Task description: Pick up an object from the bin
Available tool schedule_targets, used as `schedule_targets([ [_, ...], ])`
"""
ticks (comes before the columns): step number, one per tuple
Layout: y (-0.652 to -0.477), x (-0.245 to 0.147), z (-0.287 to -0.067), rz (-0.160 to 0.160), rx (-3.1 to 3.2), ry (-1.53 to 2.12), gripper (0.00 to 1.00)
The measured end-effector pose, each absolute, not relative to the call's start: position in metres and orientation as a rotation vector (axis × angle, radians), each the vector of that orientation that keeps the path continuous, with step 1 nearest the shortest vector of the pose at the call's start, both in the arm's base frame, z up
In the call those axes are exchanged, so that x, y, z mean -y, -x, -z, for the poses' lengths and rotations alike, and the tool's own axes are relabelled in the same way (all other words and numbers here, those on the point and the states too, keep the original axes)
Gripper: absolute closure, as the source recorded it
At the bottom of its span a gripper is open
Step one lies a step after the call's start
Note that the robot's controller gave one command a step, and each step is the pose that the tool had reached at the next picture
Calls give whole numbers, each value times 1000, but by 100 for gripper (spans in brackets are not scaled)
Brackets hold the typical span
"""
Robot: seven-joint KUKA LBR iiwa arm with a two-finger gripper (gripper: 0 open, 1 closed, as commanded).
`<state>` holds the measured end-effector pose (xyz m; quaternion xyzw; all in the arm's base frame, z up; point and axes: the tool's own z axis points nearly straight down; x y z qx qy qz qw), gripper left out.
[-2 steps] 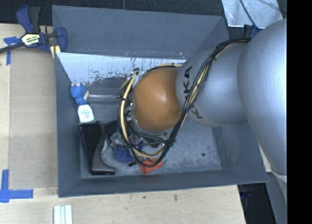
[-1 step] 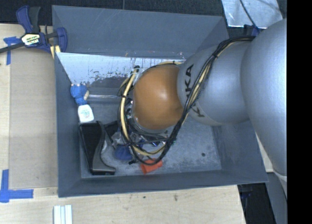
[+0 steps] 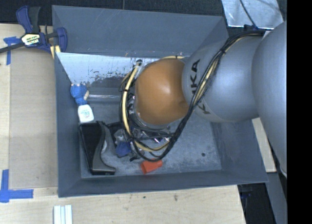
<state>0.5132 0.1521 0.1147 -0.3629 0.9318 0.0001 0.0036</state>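
My gripper [image 3: 146, 132] is low over the bin's front middle, and just its dark body shows under the arm's wrist. Right at its left side lies a small blue object [image 3: 123, 149], partly covered by cables. A small orange-red block [image 3: 151, 166] rests on the bin floor just in front of the gripper. To the left, a flat black case [image 3: 92, 145] with a grey curved piece [image 3: 104, 151] on its right edge lies along the front left corner.
A clear plastic bottle [image 3: 105, 92] with a blue cap [image 3: 77, 91] lies across the back left, and a small white tag [image 3: 86, 113] sits below the cap. The arm and its orange cover hide the bin's centre. Bare floor shows at the front right.
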Motion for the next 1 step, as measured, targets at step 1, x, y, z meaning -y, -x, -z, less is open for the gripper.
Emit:
schedule_targets([
  [1,-514,-153,-128,-1,-2923,1133,100],
])
